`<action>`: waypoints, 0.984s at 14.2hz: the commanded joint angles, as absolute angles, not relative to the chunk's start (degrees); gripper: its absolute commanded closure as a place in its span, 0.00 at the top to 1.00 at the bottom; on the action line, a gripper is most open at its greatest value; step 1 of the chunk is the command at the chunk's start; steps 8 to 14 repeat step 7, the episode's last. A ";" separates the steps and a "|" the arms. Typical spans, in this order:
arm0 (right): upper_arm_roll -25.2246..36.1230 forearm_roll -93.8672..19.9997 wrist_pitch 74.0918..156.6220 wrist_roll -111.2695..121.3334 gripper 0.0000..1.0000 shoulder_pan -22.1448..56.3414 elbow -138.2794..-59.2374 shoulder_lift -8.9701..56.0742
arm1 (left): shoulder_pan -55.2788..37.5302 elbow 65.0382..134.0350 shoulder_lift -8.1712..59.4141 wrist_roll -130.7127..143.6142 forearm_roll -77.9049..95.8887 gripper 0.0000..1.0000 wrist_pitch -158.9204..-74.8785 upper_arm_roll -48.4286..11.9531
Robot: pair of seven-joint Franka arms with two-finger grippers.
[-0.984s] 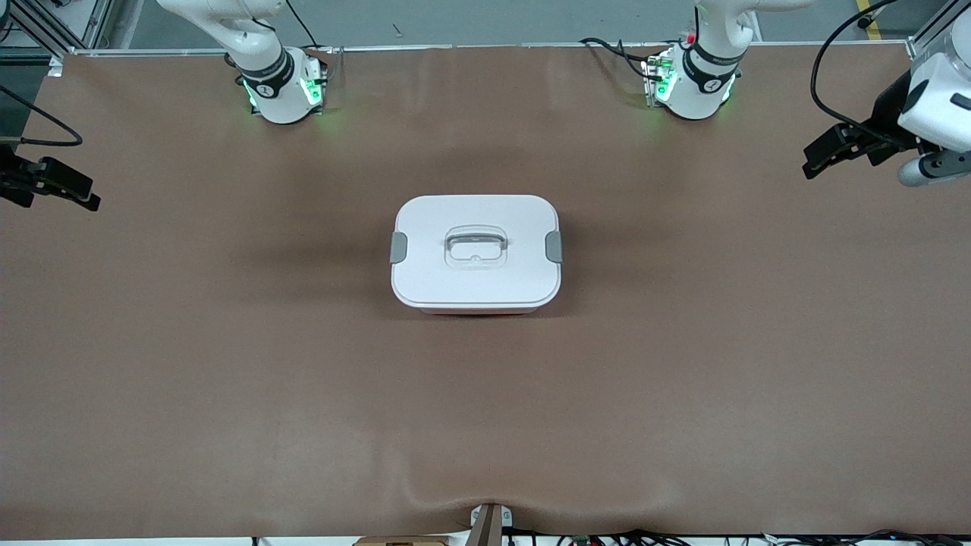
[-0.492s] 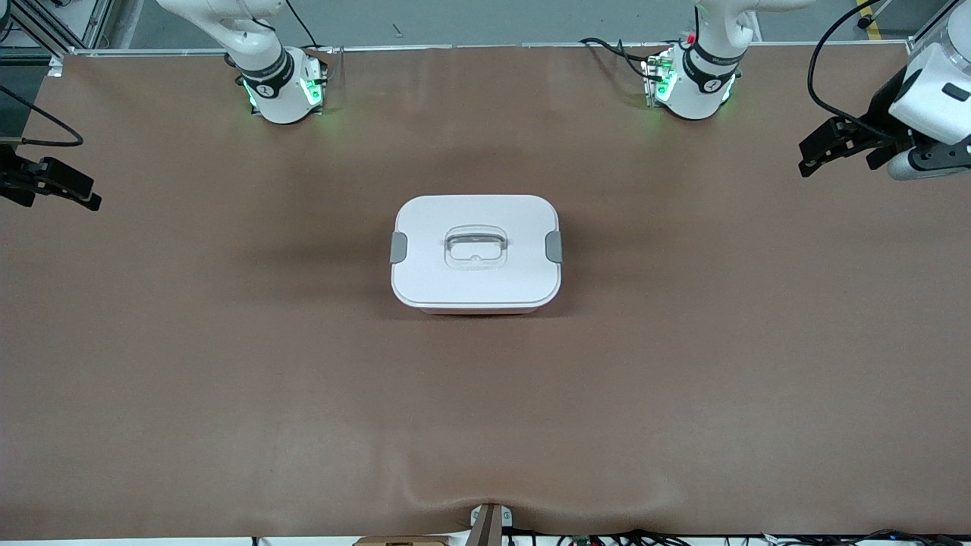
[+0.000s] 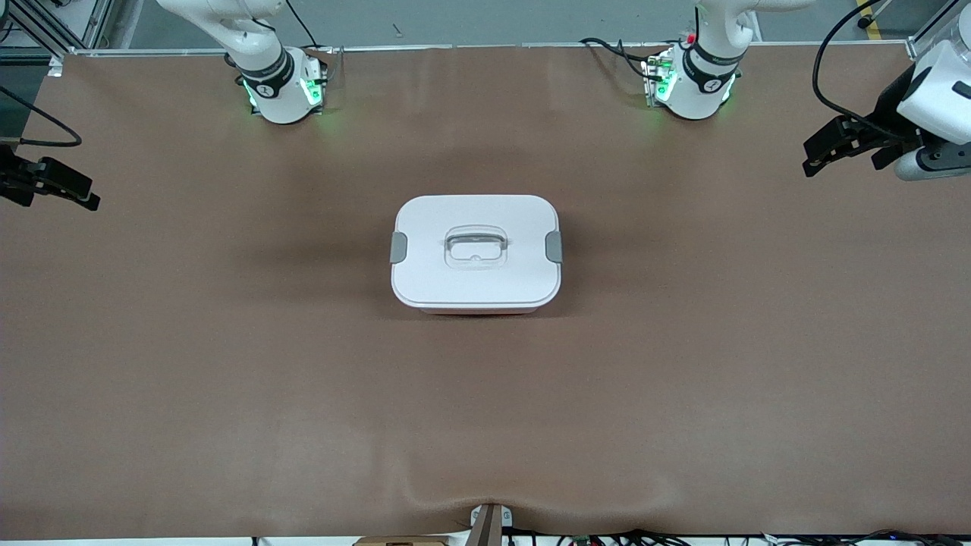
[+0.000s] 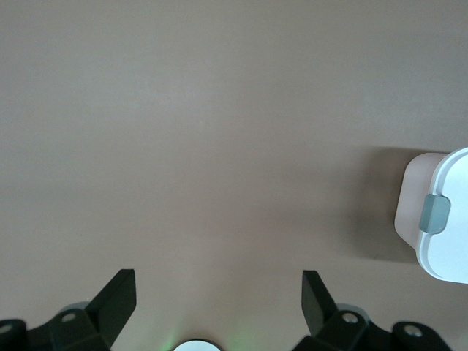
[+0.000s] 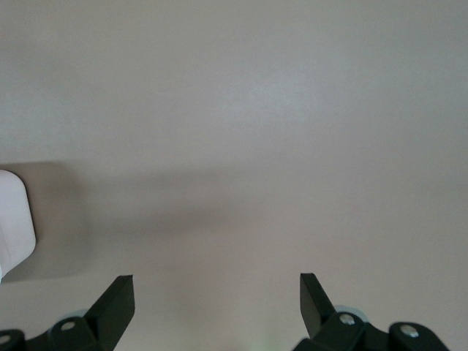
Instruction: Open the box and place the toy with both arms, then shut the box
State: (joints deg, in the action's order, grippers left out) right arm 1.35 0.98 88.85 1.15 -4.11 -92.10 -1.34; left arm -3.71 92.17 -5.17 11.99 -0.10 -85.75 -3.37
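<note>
We see one brown worktop (image 3: 227, 379) with one box (image 3: 476, 254) on it, at the centre of the front view, its white lid (image 3: 425, 227) seated, its long axis running from the right arm's end of the worktop to the left arm's end, and a sliver of pink tub showing under the lid's edge nearest that camera. One clear recessed handle (image 3: 475, 248) sits mid-lid, and we count two grey clips: one (image 3: 398, 247) at the box's nine o'clock in the front view, toward the right arm's end, the other (image 3: 554, 246) at its three o'clock, toward the left arm's end. We find no toy in any view. The relation that matters, as we judge it, is that each clip faces the arm at its own end, so each arm should take its nearer clip; the box lies well apart from both. The left gripper (image 3: 823, 152) hangs over the worktop's edge at about two o'clock from the box; its fingers (image 4: 117, 300) are spread wide with nothing between them, and its wrist view catches the clip (image 4: 436, 214) on its side. The right gripper (image 3: 68, 186) hangs at about ten o'clock from the box, fingers (image 5: 117, 300) likewise wide apart and empty, little but the tub's pale end wall showing.
</note>
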 commanded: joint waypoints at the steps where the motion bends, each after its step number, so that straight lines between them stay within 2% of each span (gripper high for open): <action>1: 1.23 1.05 88.51 0.79 1.00 -4.31 -92.46 -2.02 | -3.43 88.94 -3.34 10.99 1.14 1.00 -82.97 -3.25; 14: 1.32 1.05 88.42 1.14 1.00 -4.48 -92.81 -2.02 | -3.25 88.50 -3.34 10.81 0.53 1.00 -82.97 -3.25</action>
